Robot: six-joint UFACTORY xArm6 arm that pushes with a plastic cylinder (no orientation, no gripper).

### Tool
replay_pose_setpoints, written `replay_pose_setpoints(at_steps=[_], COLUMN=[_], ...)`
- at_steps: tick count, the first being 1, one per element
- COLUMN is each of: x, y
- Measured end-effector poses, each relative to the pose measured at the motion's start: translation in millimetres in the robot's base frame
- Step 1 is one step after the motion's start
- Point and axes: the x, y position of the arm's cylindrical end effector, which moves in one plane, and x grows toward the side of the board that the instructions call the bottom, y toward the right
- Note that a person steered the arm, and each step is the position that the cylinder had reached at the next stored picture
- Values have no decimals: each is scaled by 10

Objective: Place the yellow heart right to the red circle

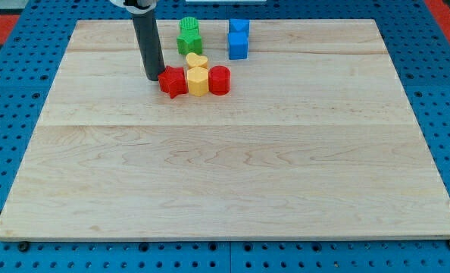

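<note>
The yellow heart [197, 61] lies near the view's top centre, just above a yellow hexagon block [198, 82]. The red circle [220, 80] sits right of that yellow hexagon, touching it. A red star-shaped block [173, 82] sits left of the hexagon. The three form a row, with the heart behind the middle one. My tip [154, 77] rests on the board just left of the red star, close to or touching it. The heart is up and to the right of my tip.
A green block [189, 36] stands above the heart, with a second green piece on top or behind it. Two blue blocks [239, 39] stand to its right. The wooden board [225, 167] lies on a blue pegboard.
</note>
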Motion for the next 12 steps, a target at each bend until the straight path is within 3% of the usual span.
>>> replay_pose_setpoints(at_steps=[1, 2, 5, 6, 7, 8, 10, 12], x=[-81, -291, -309, -460, -621, -487, -242, -45], y=[-289, 128, 1548, 1399, 1922, 2168, 1763, 2656])
